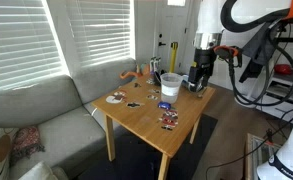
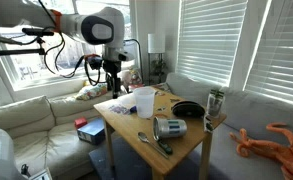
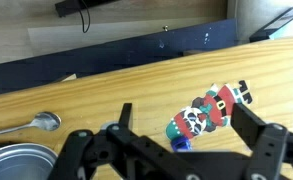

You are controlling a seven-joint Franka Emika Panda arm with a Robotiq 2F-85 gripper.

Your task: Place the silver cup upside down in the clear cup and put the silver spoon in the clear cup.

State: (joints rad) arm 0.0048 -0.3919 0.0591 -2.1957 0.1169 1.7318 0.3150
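The clear cup (image 1: 169, 87) (image 2: 144, 101) stands upright near the middle of the wooden table. The silver cup (image 2: 170, 127) lies on its side near the table's front corner; its rim shows at the bottom left of the wrist view (image 3: 18, 164). The silver spoon (image 2: 156, 142) (image 3: 28, 124) lies flat beside it. My gripper (image 1: 197, 84) (image 2: 113, 88) (image 3: 186, 140) is open and empty. It hangs above the table at the end nearest the arm, not far from the cups and the spoon.
A Santa figure (image 3: 211, 108) and a small blue piece (image 3: 181, 143) lie on the table between my fingers. A black case (image 2: 188, 108) and a glass jar stand near one corner. A yellow stick (image 1: 173, 50) stands at the back. A sofa (image 1: 36, 110) flanks the table.
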